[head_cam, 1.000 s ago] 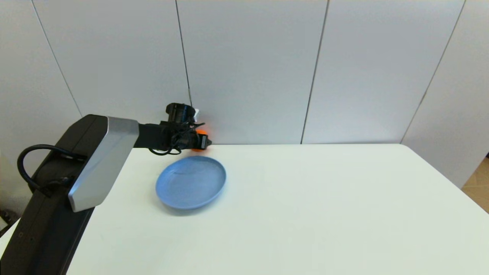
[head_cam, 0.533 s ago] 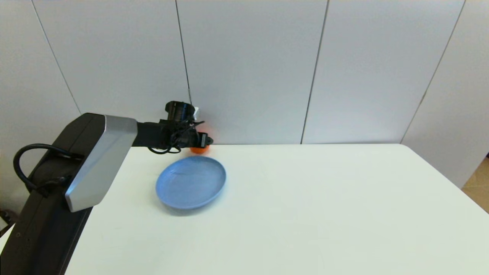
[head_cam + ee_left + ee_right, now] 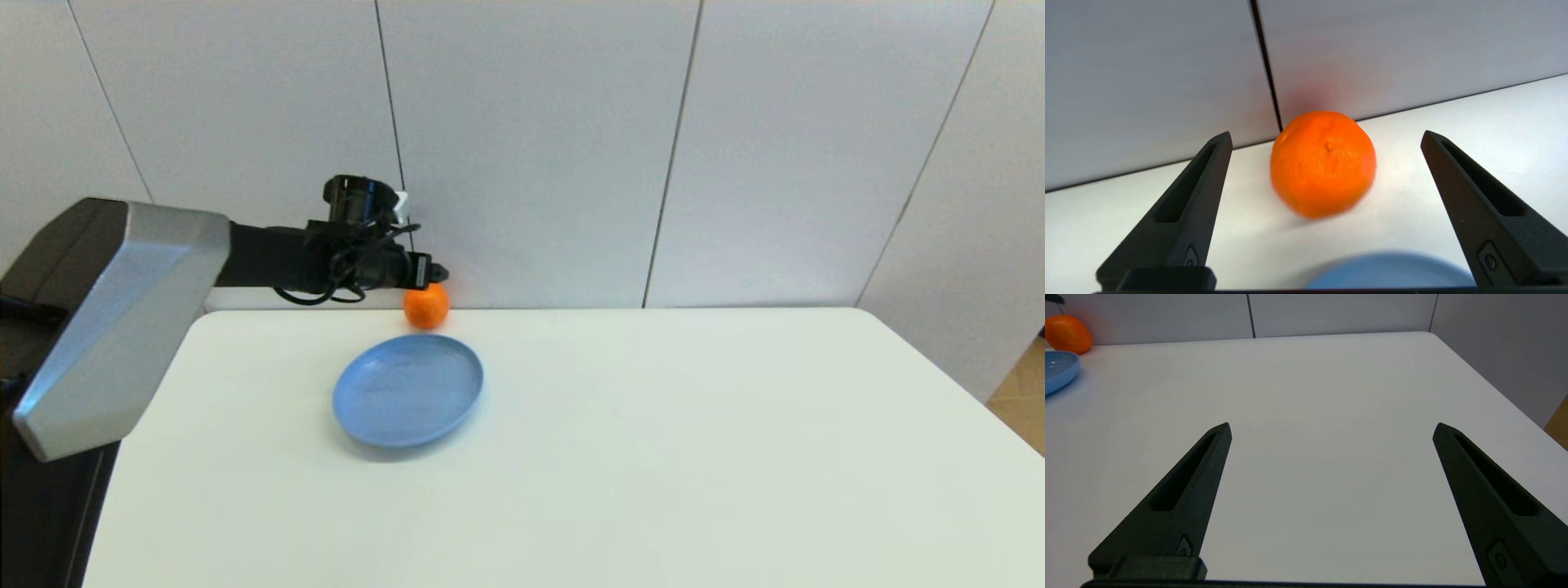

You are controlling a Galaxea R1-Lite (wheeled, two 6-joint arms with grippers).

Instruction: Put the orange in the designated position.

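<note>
one orange (image 3: 426, 305) on the white table (image 3: 653, 425), near the wall, just behind one blue plate (image 3: 407, 389) | my left gripper (image 3: 1327, 141) wide open, touches nothing, orange free between fingers | my right gripper (image 3: 1331, 428) wide open, empty

This looks like a robot test room or a lab, not a home. A plain white table with rounded corners (image 3: 653, 457) stands against a wall of smooth grey-white panels with thin dark seams (image 3: 531, 147). A little brown floor (image 3: 1020, 400) shows at the right edge. The surroundings carry no decoration.
</note>
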